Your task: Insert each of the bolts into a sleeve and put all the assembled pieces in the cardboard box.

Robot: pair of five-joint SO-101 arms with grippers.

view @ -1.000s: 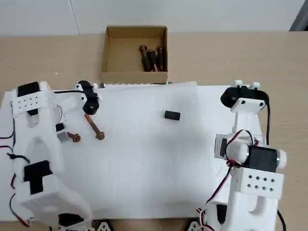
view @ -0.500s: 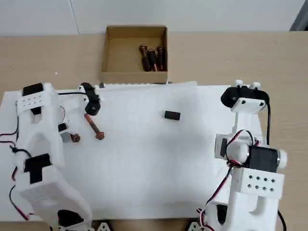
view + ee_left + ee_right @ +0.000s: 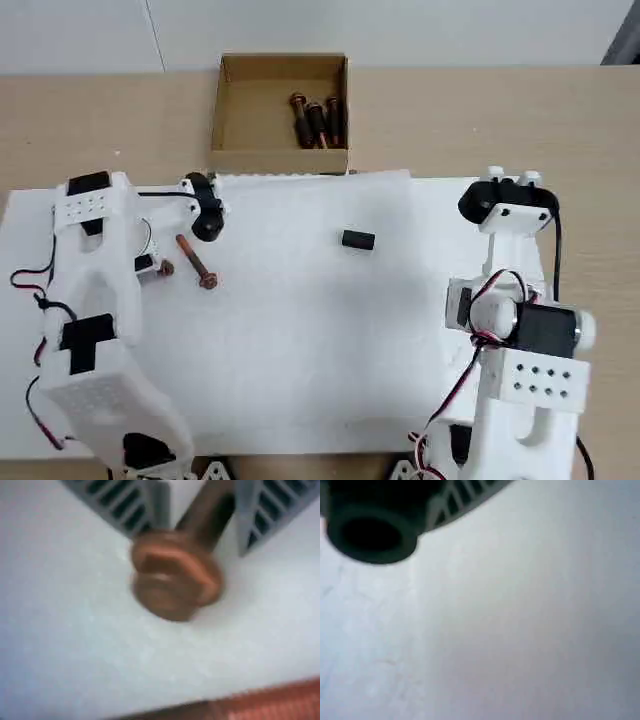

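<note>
A light wooden bench (image 3: 450, 110) runs across the high view, and a white wall (image 3: 400, 30) with a thin seam in it stands behind it. A dark object that cannot be made out cuts into the far right corner. Most of the bench's near part is covered by a white foam mat (image 3: 300, 340), faintly textured. The mat's rear edge lies just beside the front wall of the cardboard box (image 3: 218, 110).

The box stands open on the bare wood. Its assembled pieces (image 3: 315, 120), copper-coloured bolts in dark sleeves, lie together toward its right side.

The left arm (image 3: 95, 300) stands over the mat's left edge. The left gripper (image 3: 200, 525) pinches the held bolt (image 3: 175, 580) by its shank between ribbed fingers (image 3: 125, 505), with the flanged head low over the mat. Just beside it the loose bolt (image 3: 195, 262) lies flat on the foam at a slant. The loose sleeve (image 3: 357, 240), short and black, lies on its side near the middle of the mat, well apart from both arms.

The right arm (image 3: 520, 330) stands at the mat's right edge. In its wrist view the right gripper (image 3: 405, 505) is pressed on the held sleeve (image 3: 370, 537), a black tube whose open bore faces the camera, above plain white foam.
</note>
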